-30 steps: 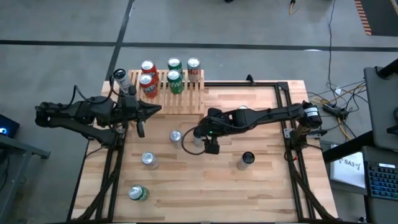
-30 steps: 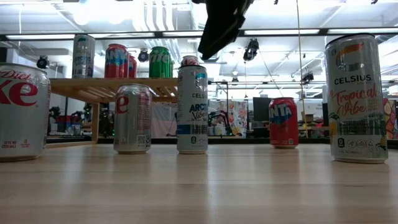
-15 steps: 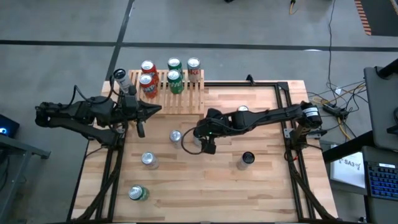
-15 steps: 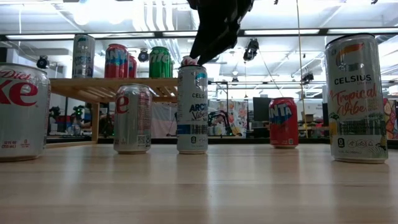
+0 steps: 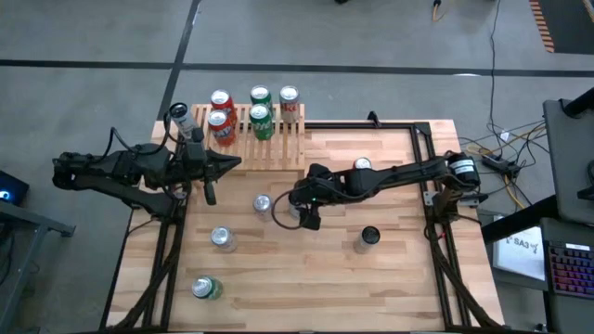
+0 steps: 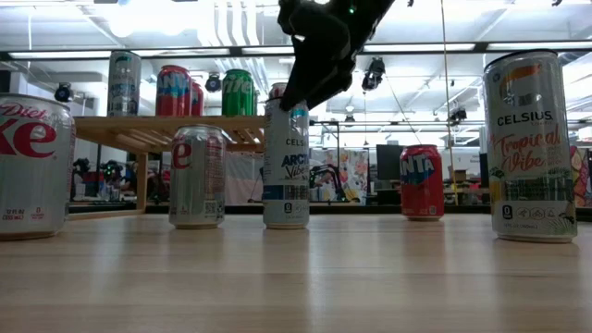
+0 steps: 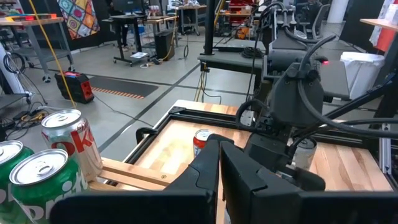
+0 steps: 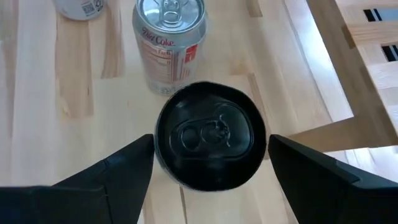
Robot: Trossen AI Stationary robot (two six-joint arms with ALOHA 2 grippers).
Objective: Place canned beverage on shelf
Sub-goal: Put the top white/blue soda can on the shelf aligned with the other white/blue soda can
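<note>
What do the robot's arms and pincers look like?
Both arms are black and thin, built from jointed tubes with dark cables looped along them. The left pincer ends in two flat black fingers that taper to a narrow tip. The right pincer has two broad, black, wedge-shaped fingers. A small green light glows on the right arm's wrist.

The table (image 5: 390, 269) was pale, smooth planked wood, and the shelf (image 5: 278, 139) was light slatted wood. The cans (image 6: 287, 166) were glossy printed metal; the fingers (image 8: 323, 180) looked matt black.
</note>
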